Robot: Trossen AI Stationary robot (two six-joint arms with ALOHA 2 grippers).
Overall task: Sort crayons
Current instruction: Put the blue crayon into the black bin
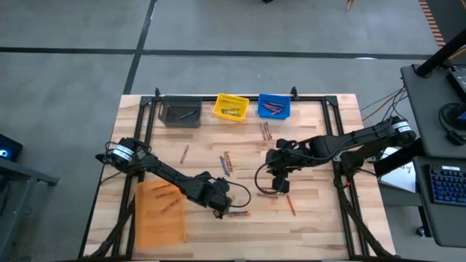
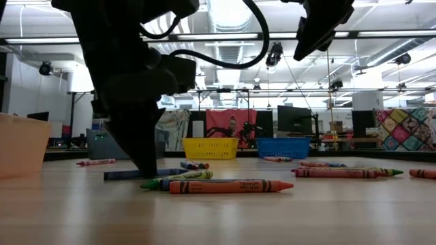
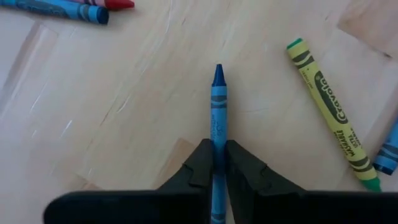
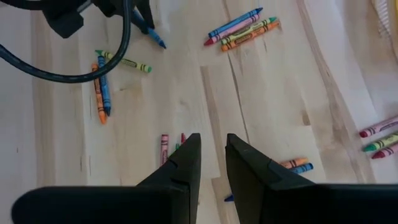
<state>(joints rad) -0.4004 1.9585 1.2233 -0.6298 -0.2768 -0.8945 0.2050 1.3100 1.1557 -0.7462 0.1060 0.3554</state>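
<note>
1 blue crayon [image 3: 218, 106] under closed left hand [image 3: 214, 163]; "Crayola" on yellow-green crayon [image 3: 333, 113]; right hand [image 4: 213, 163] slightly parted, empty.

Blue crayon's [image 3: 218, 118] rear end hidden beneath left tool's [image 3: 214, 167] fingers.

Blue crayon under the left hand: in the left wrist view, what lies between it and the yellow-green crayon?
Nothing: only bare wood separates the blue crayon, under the left hand, from the yellow-green crayon in the left wrist view.
</note>
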